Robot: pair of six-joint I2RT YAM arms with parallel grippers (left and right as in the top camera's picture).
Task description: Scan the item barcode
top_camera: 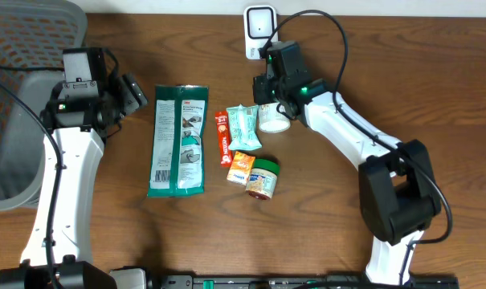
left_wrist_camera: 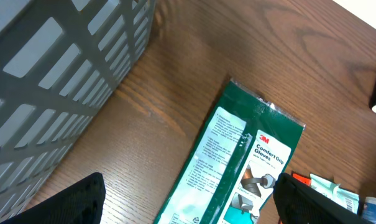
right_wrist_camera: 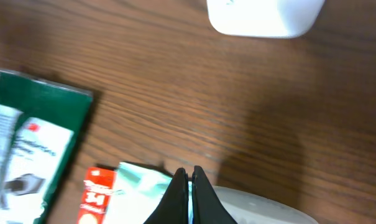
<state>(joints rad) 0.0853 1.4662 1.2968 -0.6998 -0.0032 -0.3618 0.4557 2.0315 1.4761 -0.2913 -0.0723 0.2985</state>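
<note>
Mint-green packet (top_camera: 245,127), the likely item, lies mid-table, long axis toward the scanner (top_camera: 259,28) | right gripper (right_wrist_camera: 189,175), fingers pressed together, hovers at its scanner-side end beside white tub (top_camera: 273,120) | left gripper (top_camera: 134,92) spread wide, well apart.

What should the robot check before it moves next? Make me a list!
1. Scanner standing upright: ok.
2. Left fingers open and empty: ok.
3. Right fingers shut; holding something: cannot tell.
4. Gloves pack lying flat, nothing on it: ok.
5. Barcode on the gloves pack showing: cannot tell.
6. Pouch and tub far enough apart to grab just one: not ok, they look like they touch.
</note>
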